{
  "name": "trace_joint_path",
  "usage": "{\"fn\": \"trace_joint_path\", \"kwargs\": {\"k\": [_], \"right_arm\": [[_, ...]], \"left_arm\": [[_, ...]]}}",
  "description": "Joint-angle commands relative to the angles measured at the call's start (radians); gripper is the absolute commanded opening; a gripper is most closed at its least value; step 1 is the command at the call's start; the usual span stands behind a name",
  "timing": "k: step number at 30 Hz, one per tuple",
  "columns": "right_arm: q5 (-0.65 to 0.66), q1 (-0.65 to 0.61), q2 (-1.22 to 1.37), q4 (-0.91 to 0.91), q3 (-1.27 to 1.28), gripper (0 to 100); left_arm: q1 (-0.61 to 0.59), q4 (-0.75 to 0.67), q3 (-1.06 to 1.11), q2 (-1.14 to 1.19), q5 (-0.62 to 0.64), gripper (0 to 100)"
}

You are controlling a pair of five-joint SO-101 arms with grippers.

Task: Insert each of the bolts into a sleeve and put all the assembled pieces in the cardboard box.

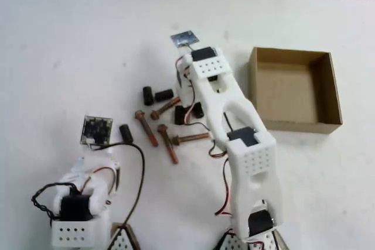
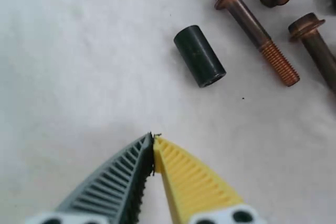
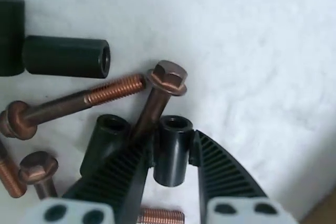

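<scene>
Step judged: sleeve pick-up ahead of bolt insertion. The sleeve point(image 3: 173, 153) is clamped between the right gripper point(image 3: 172, 140) fingers, gap narrow, in the pile mid-desk point(image 1: 70, 57), left of the cardboard box point(image 1: 296, 125). A bolt point(image 3: 155, 103) lies just beside one finger, so a straight lift is advised to avoid dragging it. The left gripper point(image 2: 153, 139) fingers are pinched together, empty, near-left; a spare sleeve point(image 2: 199, 56) lies just beyond.

Bare tabletop point(image 1: 70, 39) lies open before the left hand point(image 2: 153, 137) up to a lone sleeve point(image 2: 199, 56), with bolts point(image 2: 257, 32) beyond. The right hand point(image 3: 173, 142), gripping a sleeve point(image 3: 173, 156), is hemmed in by a leaning bolt point(image 3: 152, 106) and a neighbouring sleeve point(image 3: 102, 142). Its arm point(image 1: 222, 103) overhangs the pile beside the open-topped cardboard box point(image 1: 296, 124).
</scene>
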Motion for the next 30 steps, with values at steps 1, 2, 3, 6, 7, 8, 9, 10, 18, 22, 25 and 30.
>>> {"fn": "trace_joint_path", "kwargs": {"k": [1, 2, 3, 6, 7, 8, 9, 10, 18, 22, 25, 30], "right_arm": [[-0.005, -0.019, -0.002, 0.005, -0.025, 9.1], [-0.003, -0.019, -0.002, 0.005, -0.021, 9.1], [-0.005, -0.018, -0.001, 0.005, -0.018, 9.1], [0.0, -0.015, 0.015, 0.005, 0.003, 9.1], [0.0, -0.016, 0.024, 0.005, 0.015, 9.1], [0.0, -0.019, 0.035, 0.004, 0.021, 9.1], [0.0, -0.019, 0.047, 0.004, 0.023, 9.1], [0.0, -0.019, 0.054, 0.002, 0.025, 9.1], [0.002, -0.018, 0.073, 0.027, 0.028, 8.7], [0.002, -0.019, 0.076, 0.042, 0.031, 7.5], [0.002, -0.012, 0.076, 0.042, 0.031, 1.1], [0.002, -0.01, 0.076, 0.062, 0.061, 1.6]], "left_arm": [[0.018, 0.002, -0.002, -0.007, -0.011, 2], [0.018, 0.002, -0.002, -0.007, -0.011, 2], [0.018, 0.002, -0.002, -0.007, -0.011, 2], [0.018, 0.002, -0.002, -0.007, -0.011, 2], [0.018, 0.002, -0.002, -0.007, -0.011, 2], [0.018, 0.002, -0.002, -0.007, -0.011, 2], [0.018, 0.002, -0.002, -0.007, -0.011, 2], [0.018, 0.002, -0.002, -0.007, -0.011, 2], [0.018, 0.002, -0.002, -0.007, -0.011, 2], [0.018, 0.002, -0.002, -0.007, -0.011, 2], [0.018, 0.002, -0.002, -0.007, -0.011, 2], [0.018, 0.002, -0.002, -0.007, -0.011, 2]]}}
